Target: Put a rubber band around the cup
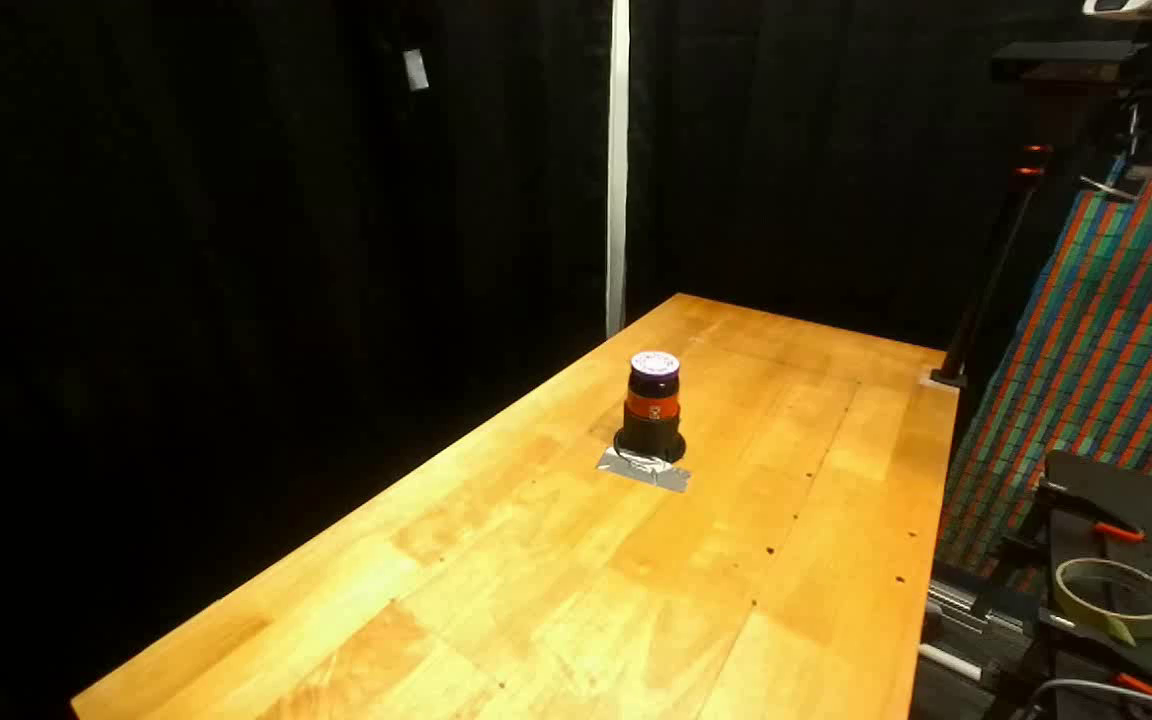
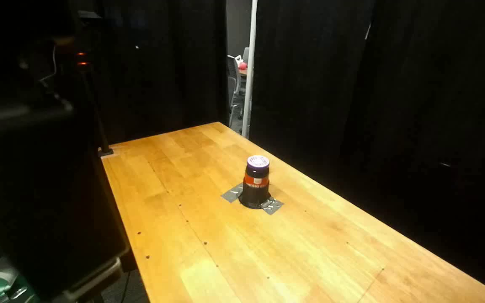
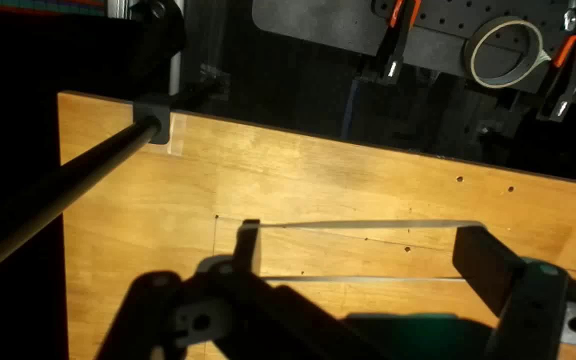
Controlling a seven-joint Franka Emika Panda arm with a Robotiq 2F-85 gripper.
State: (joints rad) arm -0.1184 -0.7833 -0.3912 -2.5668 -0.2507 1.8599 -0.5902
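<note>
The cup (image 1: 653,406) is a small dark cylinder with an orange-red middle and a pale, purple-edged lid. It stands upright on the wooden table in both exterior views (image 2: 256,181). Its lower part is in or on a dark round base (image 2: 254,198) held by grey tape. In the wrist view my gripper (image 3: 360,250) is wide open. A pale rubber band (image 3: 363,224) is stretched around both fingers, with two strands running across the gap. Only bare table shows through the band. The cup is out of the wrist view. The gripper cannot be made out in the exterior views.
The wooden table (image 1: 576,600) has a dark pole (image 3: 113,155) clamped at one corner. A roll of tape (image 1: 1114,598) and orange-handled clamps (image 3: 398,40) lie on a dark board beside the table. A large dark shape (image 2: 53,189) stands along the table's left side.
</note>
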